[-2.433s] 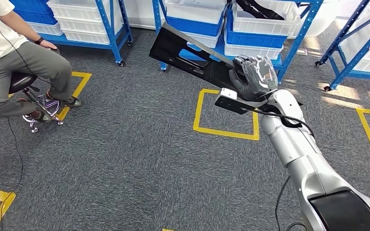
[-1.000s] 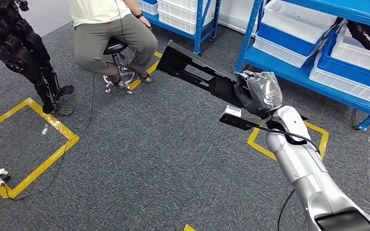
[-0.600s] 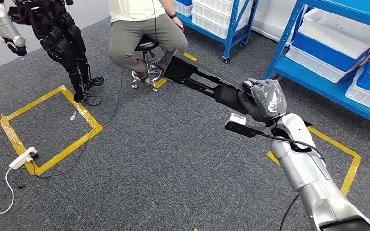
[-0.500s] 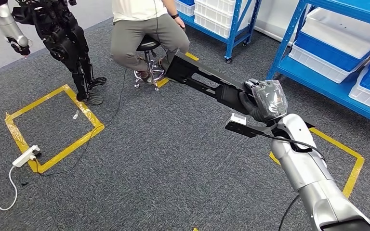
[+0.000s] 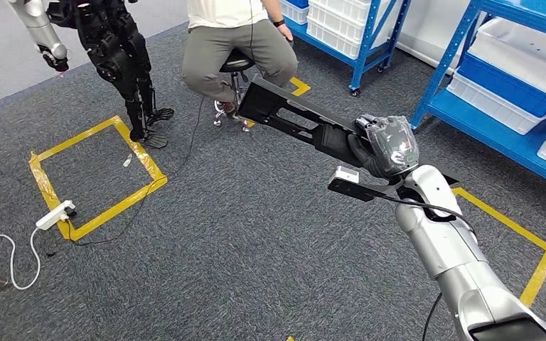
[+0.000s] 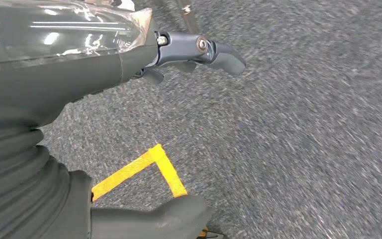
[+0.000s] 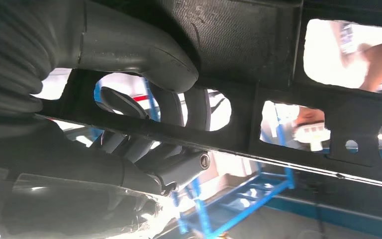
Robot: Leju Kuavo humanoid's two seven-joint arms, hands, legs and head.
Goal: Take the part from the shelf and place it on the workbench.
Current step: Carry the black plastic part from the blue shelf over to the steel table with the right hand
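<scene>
The part (image 5: 295, 119), a long black slotted panel, hangs in the air at the centre of the head view, gripped at its lower-right end by the right hand (image 5: 386, 147). Its long axis climbs from that hand toward the upper left, the free end reaching a seated person (image 5: 236, 35). In the right wrist view the thumb (image 7: 144, 50) lies over the panel and darker fingers (image 7: 171, 107) pass through a cutout, so the grip is closed. The left hand (image 6: 54, 64) hangs over carpet, holding nothing, fingers partly apart. No workbench is visible yet, so I judge the carry unfinished. Compared with 2.4 s ago the whole view has swung left: the blue shelves (image 5: 512, 71) now sit at the upper right, and a dark second robot (image 5: 117, 53) appears upper left.
</scene>
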